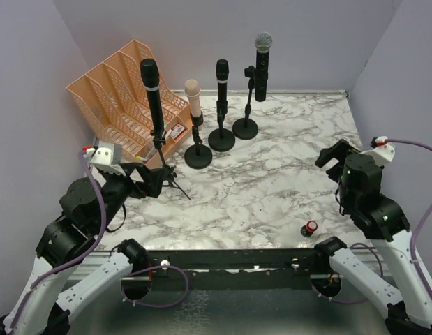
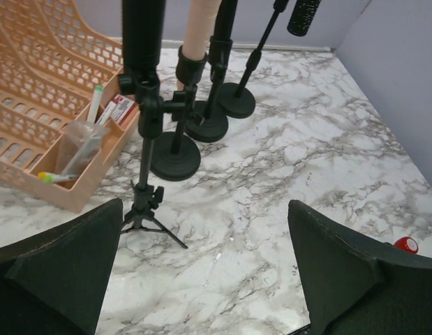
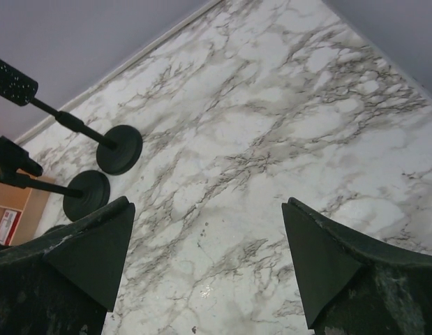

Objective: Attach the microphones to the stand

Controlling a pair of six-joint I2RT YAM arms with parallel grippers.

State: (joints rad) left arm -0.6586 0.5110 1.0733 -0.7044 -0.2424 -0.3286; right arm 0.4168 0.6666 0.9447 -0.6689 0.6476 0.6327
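You won't find any legible text here; the red-and-white packet [image 2: 120,109] in the peach organizer [image 2: 34,84] carries print too blurred to read.

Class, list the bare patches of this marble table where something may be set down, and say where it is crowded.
Free: the centre and right of the marble tabletop, bordered by the round black stand bases and the small red-topped battery. Crowded: the back left, around the peach mesh file rack and the black tripod stand.

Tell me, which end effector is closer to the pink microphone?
Left. The left end effector is in front of the pink microphone; the right end effector is far to its right.
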